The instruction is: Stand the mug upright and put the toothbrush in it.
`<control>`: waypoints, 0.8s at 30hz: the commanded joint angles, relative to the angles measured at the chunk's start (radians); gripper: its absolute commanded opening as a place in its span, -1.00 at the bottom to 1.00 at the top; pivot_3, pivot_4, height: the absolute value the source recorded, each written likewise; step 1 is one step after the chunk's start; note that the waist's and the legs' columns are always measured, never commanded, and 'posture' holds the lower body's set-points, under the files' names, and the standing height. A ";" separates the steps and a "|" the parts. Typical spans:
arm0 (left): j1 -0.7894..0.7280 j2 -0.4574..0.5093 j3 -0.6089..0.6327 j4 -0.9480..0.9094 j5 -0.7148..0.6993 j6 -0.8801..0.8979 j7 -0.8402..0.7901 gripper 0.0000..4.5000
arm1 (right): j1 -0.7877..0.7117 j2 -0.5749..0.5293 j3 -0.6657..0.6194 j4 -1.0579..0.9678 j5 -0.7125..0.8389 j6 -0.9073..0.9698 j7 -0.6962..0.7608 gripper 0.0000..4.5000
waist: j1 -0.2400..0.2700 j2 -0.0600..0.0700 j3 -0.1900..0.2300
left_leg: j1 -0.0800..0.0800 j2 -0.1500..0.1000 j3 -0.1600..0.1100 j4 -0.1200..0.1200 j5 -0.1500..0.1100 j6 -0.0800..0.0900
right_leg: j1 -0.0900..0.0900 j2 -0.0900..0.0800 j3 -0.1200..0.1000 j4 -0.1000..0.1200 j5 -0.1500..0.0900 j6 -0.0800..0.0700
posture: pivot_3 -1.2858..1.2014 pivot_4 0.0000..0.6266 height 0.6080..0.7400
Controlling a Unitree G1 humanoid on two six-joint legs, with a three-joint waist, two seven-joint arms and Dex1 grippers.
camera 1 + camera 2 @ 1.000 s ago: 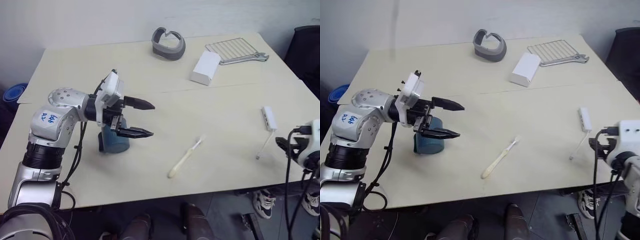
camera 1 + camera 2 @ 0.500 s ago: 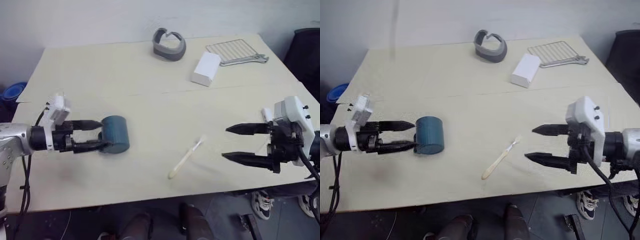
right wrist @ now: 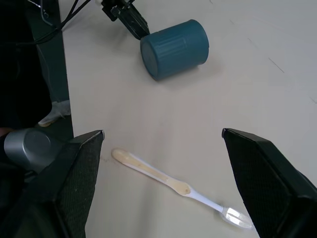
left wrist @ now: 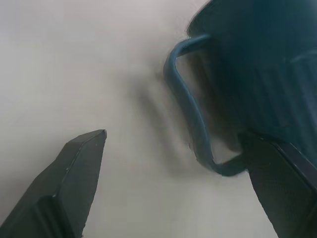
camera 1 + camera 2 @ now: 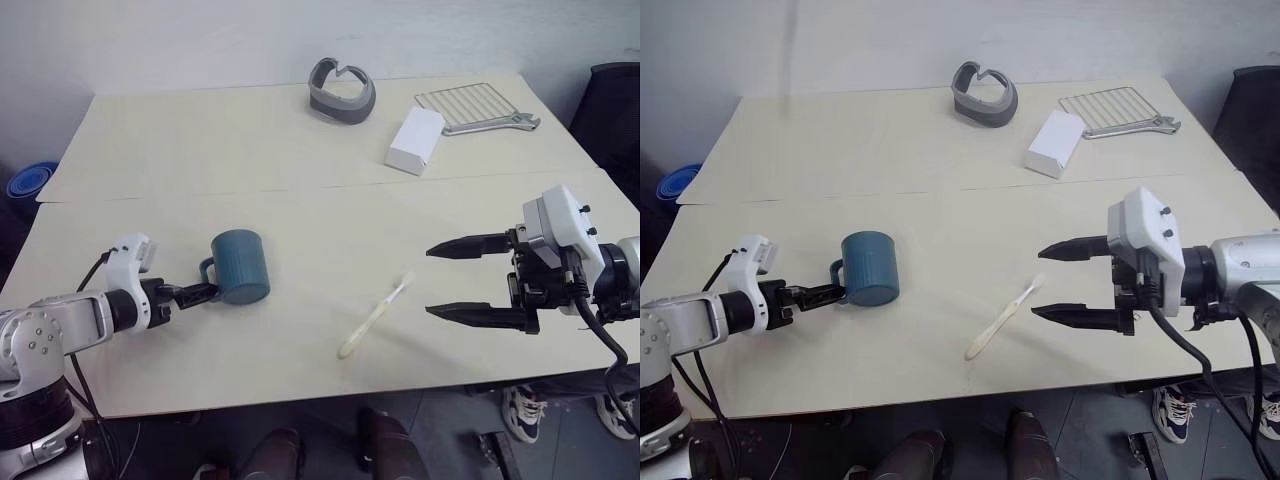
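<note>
The teal mug [image 5: 241,280] lies on its side left of centre on the table with a closed teal end toward me and its mouth hidden. Its handle [image 4: 190,114] points toward my left gripper [image 5: 203,292]. That gripper lies low over the table, open, with a finger on each side of the handle and not closed on it. The cream toothbrush [image 5: 375,316] lies flat at the table's middle front, bristle end away from me. My right gripper [image 5: 432,281] hovers just right of the toothbrush, pointing left, open and empty. In the right wrist view the toothbrush [image 3: 168,181] lies between the fingers [image 3: 74,173].
A grey curved band [image 5: 340,92], a white box [image 5: 414,141] and a wire rack [image 5: 468,104] with a wrench [image 5: 520,122] sit at the table's far side. A blue bowl [image 5: 24,183] lies off the left edge. The table's front edge [image 5: 300,392] is close.
My left gripper dropped from above the mug, pulled back left and now sits low at the handle. My right gripper swung in from the right edge to beside the toothbrush.
</note>
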 commanded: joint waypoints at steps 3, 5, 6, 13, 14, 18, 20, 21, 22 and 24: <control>-0.107 0.049 0.005 0.123 0.004 -0.003 0.104 1.00 | 0.025 -0.006 -0.059 -0.035 0.041 -0.001 -0.049 0.77 | -0.002 0.000 0.000 | 0.000 0.000 0.000 0.000 0.000 0.000 | 0.000 0.000 0.000 0.000 0.000 0.000 | 0.03 -0.52 1.00; -0.129 0.029 0.003 0.176 0.002 -0.003 0.143 1.00 | 0.033 -0.003 -0.060 -0.052 0.043 -0.002 -0.073 0.77 | -0.002 0.000 0.000 | 0.000 -0.001 0.000 0.000 0.000 0.000 | 0.000 0.000 0.000 0.000 0.000 0.000 | 0.03 -0.52 1.00; -0.136 0.021 -0.001 0.187 0.002 -0.003 0.156 1.00 | 0.037 -0.002 -0.062 -0.059 0.048 -0.001 -0.084 0.77 | -0.002 0.000 0.000 | 0.000 -0.001 0.000 0.000 0.000 0.000 | 0.000 0.000 0.000 0.000 0.000 0.000 | 0.03 -0.52 1.00; -0.182 -0.017 -0.049 0.257 -0.088 -0.003 0.225 1.00 | 0.064 -0.016 -0.101 -0.109 0.112 0.024 -0.147 0.77 | 0.007 0.000 0.000 | 0.000 -0.001 0.000 0.001 0.000 0.000 | 0.000 0.000 0.000 0.001 0.000 0.000 | 0.03 -0.52 1.00; -0.184 -0.015 -0.064 0.266 -0.104 -0.003 0.230 1.00 | 0.064 -0.017 -0.103 -0.114 0.120 0.027 -0.157 0.77 | 0.008 0.000 0.000 | 0.000 -0.002 0.000 0.001 0.000 0.000 | 0.000 0.000 0.000 0.001 0.000 0.000 | 0.03 -0.52 1.00; -0.177 0.003 -0.108 0.302 -0.170 -0.003 0.267 1.00 | 0.068 -0.020 -0.096 -0.122 0.127 0.024 -0.182 0.77 | 0.018 0.001 0.000 | 0.000 -0.002 0.000 0.001 0.000 0.000 | 0.000 0.000 0.000 0.001 0.000 0.000 | 0.03 -0.52 1.00; -0.162 0.021 -0.131 0.312 -0.212 -0.003 0.281 0.87 | 0.064 -0.021 -0.093 -0.123 0.133 0.025 -0.195 0.78 | 0.019 0.001 -0.001 | 0.001 -0.002 0.000 0.001 0.000 0.000 | 0.000 0.000 0.000 0.001 0.000 0.000 | 0.03 -0.52 1.00; -0.153 0.036 -0.149 0.316 -0.242 -0.003 0.281 0.82 | 0.059 -0.022 -0.091 -0.122 0.139 0.027 -0.200 0.78 | 0.019 0.002 -0.001 | 0.001 -0.002 0.000 0.001 0.000 0.000 | 0.000 0.000 0.001 0.001 0.000 0.000 | 0.03 -0.52 1.00; -0.144 0.062 -0.182 0.316 -0.264 -0.003 0.274 0.73 | 0.052 -0.023 -0.088 -0.122 0.146 0.027 -0.205 0.78 | 0.018 0.002 -0.001 | 0.001 -0.002 0.000 0.001 0.000 0.000 | 0.000 0.000 0.001 0.001 0.000 0.000 | 0.03 -0.52 1.00; -0.138 0.107 -0.238 0.322 -0.298 -0.003 0.261 0.48 | 0.042 -0.024 -0.082 -0.119 0.155 0.026 -0.213 0.78 | 0.018 0.003 -0.002 | 0.001 -0.002 0.001 0.000 0.000 0.000 | 0.000 -0.001 0.001 0.001 0.000 0.000 | 0.03 -0.52 1.00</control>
